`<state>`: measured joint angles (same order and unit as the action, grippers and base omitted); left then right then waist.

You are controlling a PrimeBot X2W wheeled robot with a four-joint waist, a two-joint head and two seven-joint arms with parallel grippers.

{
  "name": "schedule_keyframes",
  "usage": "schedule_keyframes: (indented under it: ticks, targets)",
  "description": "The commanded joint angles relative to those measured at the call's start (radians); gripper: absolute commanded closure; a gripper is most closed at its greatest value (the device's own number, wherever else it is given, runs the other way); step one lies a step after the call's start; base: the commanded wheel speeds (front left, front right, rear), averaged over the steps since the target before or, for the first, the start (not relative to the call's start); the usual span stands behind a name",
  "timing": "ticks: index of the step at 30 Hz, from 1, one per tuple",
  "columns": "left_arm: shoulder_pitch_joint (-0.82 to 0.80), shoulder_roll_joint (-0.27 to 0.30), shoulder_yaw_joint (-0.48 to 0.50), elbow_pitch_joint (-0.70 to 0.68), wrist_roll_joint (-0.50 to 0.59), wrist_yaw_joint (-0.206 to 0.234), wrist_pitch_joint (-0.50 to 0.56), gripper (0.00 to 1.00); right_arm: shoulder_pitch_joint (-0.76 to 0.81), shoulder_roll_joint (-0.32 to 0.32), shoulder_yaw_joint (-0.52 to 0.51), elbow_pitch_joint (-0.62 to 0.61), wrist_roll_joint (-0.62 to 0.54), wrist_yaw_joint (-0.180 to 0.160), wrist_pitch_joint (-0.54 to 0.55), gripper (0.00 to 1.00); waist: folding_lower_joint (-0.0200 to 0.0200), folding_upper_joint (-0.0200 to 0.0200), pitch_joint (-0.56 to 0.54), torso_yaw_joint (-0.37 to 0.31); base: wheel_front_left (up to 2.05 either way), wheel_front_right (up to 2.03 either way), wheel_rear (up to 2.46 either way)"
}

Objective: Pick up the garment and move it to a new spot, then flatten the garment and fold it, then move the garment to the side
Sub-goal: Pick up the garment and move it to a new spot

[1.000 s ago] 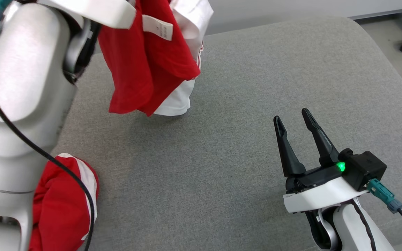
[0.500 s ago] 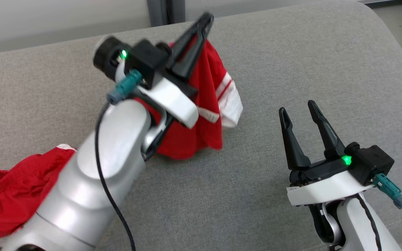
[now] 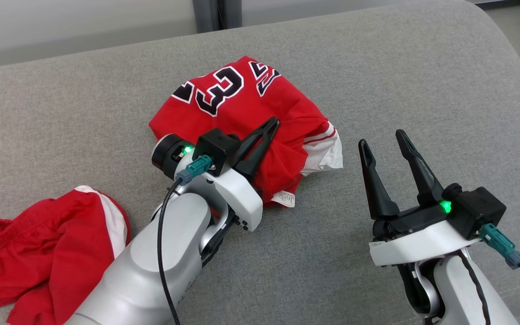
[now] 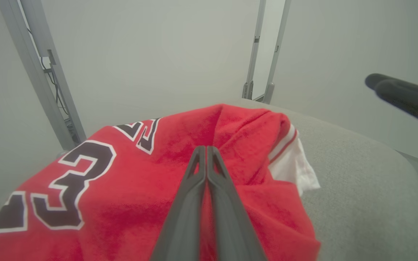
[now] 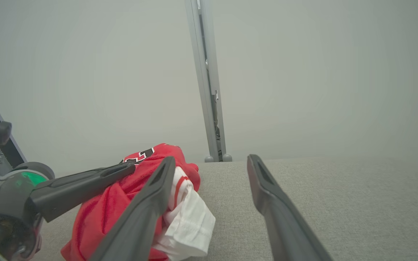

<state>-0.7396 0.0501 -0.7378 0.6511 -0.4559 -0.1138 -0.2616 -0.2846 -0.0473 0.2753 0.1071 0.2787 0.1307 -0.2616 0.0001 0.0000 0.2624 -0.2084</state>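
Far left, head view: crumpled red shorts with white side stripe [image 3: 39,253] lie on the grey fabric cushion [image 3: 422,81], at its near edge, well apart from the rest. Left arm reaches up-right from there. The left claw [image 3: 272,123] is pinched narrow, fingers pressed together, and grips a bunched fold of the red basketball jersey with black-and-white numbers [image 3: 242,104]. Left wrist view shows the same: the left claw [image 4: 204,148] has closed tips, with creases running into them. The jersey sits in a rumpled heap mid-cushion, numbers facing up, with its white-trimmed hem [image 3: 325,155] sticking out on the right and its white care label [image 3: 283,198] at the near edge. The right claw [image 3: 381,138] is spread wide, holds nothing and hovers over bare cushion just right of the jersey, not touching it. Right wrist view: the right claw [image 5: 210,159] fingers are parted, jersey [image 5: 103,210] to their left.
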Motion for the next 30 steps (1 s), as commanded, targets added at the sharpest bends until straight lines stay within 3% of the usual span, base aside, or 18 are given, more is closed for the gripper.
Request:
schedule_keyframes:
  ticks: [1,2,3,4,12,15,24,30]
  targets:
    - [0.011,0.002,-0.002,-0.002,-0.013,-0.003,-0.004,1.0,-0.01,-0.006,0.001,0.0,-0.01,0.0,-0.006,0.0,-0.0001,0.0,-0.002,0.0,0.0,0.0,0.0]
    - [0.006,0.002,-0.009,-0.007,-0.023,-0.005,-0.004,0.84,-0.008,-0.007,0.001,0.001,-0.01,0.0,-0.006,0.0,-0.0001,0.0,-0.005,0.0,0.0,0.0,0.0]
    - [0.001,0.002,-0.013,-0.014,-0.036,-0.005,-0.004,0.46,-0.004,-0.006,0.001,0.001,-0.009,0.0,-0.006,0.0,-0.0001,0.0,-0.009,0.001,0.0,0.0,0.0]
    - [-0.01,0.003,-0.017,-0.027,-0.056,0.003,-0.004,0.0,0.001,-0.006,0.001,0.003,-0.009,0.0,-0.006,0.0,-0.0001,0.0,-0.017,0.003,0.0,0.0,0.0]
    - [0.008,0.003,0.049,-0.129,-0.057,0.097,-0.004,0.0,0.014,-0.006,0.006,-0.01,-0.018,0.0,-0.006,0.0,-0.0001,0.0,-0.056,0.034,0.0,0.0,0.0]
    - [0.05,0.028,0.097,-0.178,-0.04,0.142,-0.004,0.0,0.02,-0.006,0.007,-0.014,-0.025,0.0,-0.006,0.0,-0.0001,0.0,-0.075,0.054,0.0,0.0,0.0]
    - [0.275,0.106,0.233,-0.391,0.035,0.246,-0.002,0.0,0.052,-0.006,0.002,-0.028,-0.065,0.0,-0.006,0.0,-0.0001,0.0,-0.126,0.152,0.0,0.0,0.0]
    - [0.424,0.105,0.308,-0.471,0.073,0.284,-0.002,0.0,0.079,-0.006,-0.01,-0.023,-0.09,0.0,-0.006,0.0,-0.0001,0.0,-0.156,0.223,0.0,0.0,0.0]
